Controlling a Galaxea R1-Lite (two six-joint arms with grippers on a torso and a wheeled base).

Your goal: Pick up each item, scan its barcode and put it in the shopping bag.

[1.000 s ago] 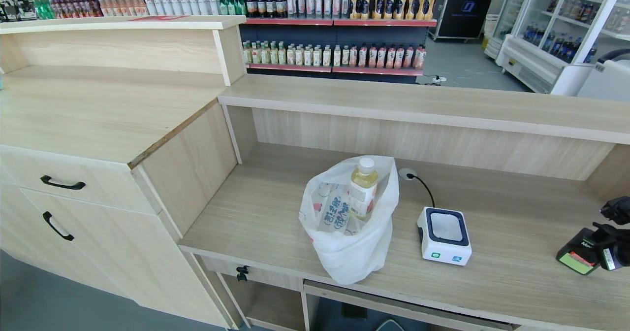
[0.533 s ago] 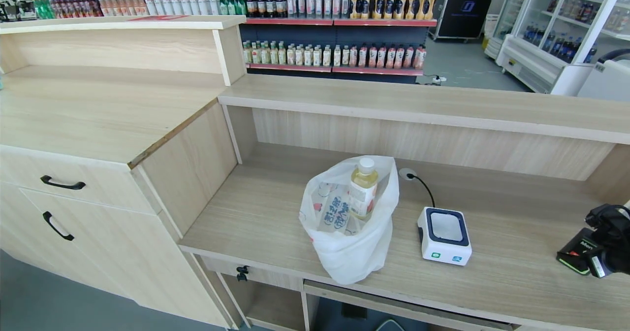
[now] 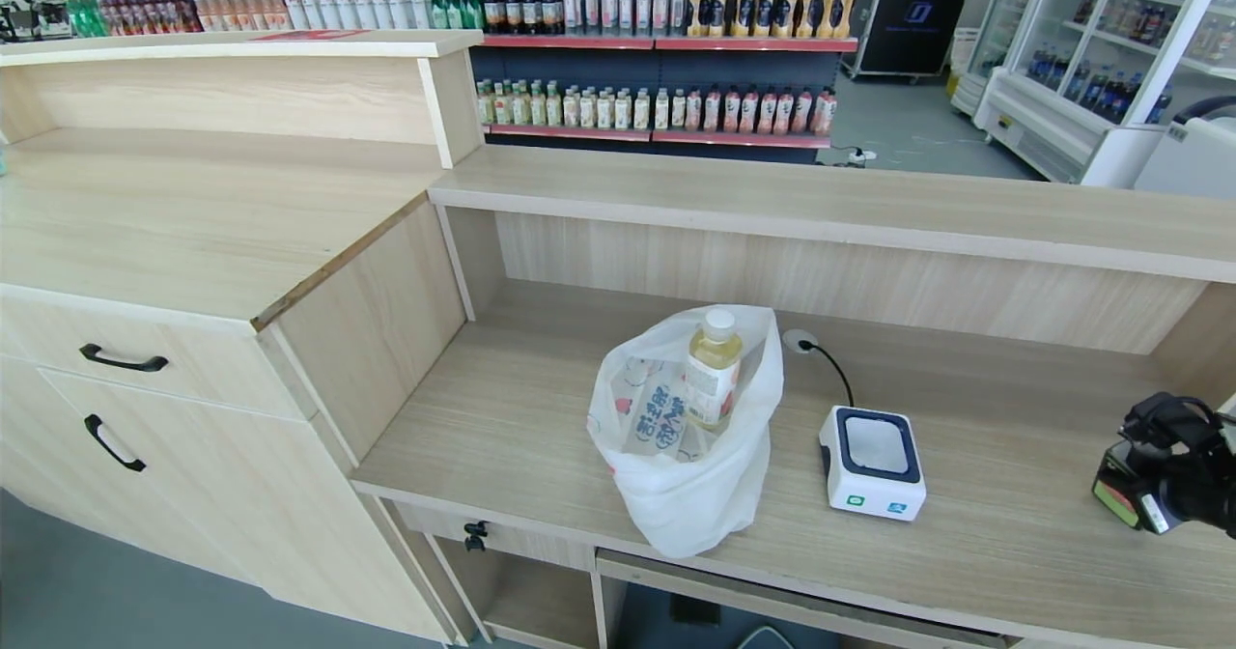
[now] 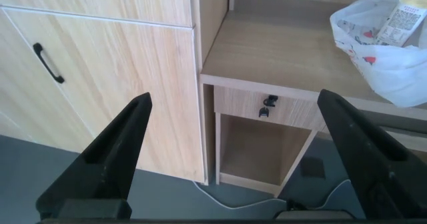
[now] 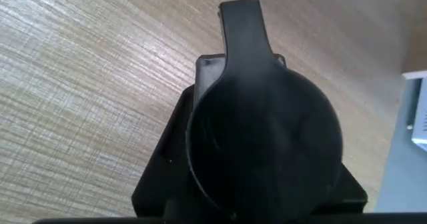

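A white shopping bag (image 3: 690, 494) stands open on the lower counter, with a yellow drink bottle (image 3: 713, 369) and a printed carton inside it. To its right lies the white barcode scanner (image 3: 871, 461), window facing up. At the counter's far right, my right gripper (image 3: 1159, 470) is shut on a black container with a green label (image 3: 1120, 494), still lying on the wood. A dark round thing (image 5: 263, 144) sits close under the right wrist camera, one finger (image 5: 241, 24) beyond it. My left gripper (image 4: 233, 97) hangs open, low in front of the cabinet.
The scanner's black cable (image 3: 830, 369) runs to a hole at the back of the counter. A raised ledge (image 3: 830, 210) runs behind, and a taller cabinet with drawers (image 3: 126, 359) is at the left. Bare wood lies between scanner and right gripper.
My right gripper has shifted left over the black container and closed in on it. The container still lies much as before. The bag, scanner and left arm are unchanged.
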